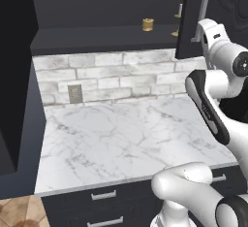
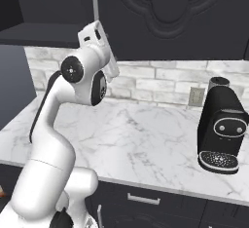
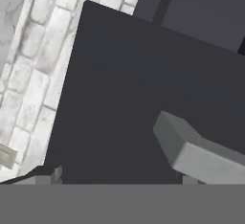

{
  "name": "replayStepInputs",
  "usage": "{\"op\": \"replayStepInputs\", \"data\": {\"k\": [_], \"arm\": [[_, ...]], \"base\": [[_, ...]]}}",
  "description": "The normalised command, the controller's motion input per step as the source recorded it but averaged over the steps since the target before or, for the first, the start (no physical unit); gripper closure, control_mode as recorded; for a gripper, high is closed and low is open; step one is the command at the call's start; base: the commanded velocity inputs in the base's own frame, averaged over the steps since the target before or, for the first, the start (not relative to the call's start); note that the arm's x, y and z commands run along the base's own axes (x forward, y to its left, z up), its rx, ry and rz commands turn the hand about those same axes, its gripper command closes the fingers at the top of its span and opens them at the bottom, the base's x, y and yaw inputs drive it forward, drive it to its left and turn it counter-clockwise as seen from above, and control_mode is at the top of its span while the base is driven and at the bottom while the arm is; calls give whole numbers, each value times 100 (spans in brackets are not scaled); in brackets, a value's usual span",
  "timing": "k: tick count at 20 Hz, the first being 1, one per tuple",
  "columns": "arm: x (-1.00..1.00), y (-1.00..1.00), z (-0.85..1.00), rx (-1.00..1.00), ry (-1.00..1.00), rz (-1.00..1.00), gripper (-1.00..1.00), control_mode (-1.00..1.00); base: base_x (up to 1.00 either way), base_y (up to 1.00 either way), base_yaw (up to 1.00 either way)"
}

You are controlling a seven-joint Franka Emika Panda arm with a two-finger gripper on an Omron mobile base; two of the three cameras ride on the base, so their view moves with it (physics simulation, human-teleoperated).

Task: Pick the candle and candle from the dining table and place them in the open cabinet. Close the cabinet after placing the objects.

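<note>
Left base view, squat golden-tan candle on dark open cabinet shelf, jaws spread wide, holding nothing.

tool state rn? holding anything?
Tool: open, holding nothing, up close to the dark cabinet door and its silver handle.

White glossy arm, rounded bulky links, black joint bands, round dark caps at joints

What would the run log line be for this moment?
stage: closing cabinet | golden-tan candle: on shelf | end effector: at cabinet door handle | door: still open
</note>
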Motion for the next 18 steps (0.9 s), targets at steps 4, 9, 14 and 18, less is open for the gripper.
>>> {"op": "replayStepInputs", "data": {"k": [4,9,14,18], "arm": [[-10,45,0,-2,11,0,-100,-100],[47,74,0,-1,23,0,-100,-100],[67,70,-6,0,25,1,-100,-100],[53,51,-8,0,19,3,-100,-100]], "base": [[0,0,0],[0,0,0],[0,0,0],[0,0,0]]}}
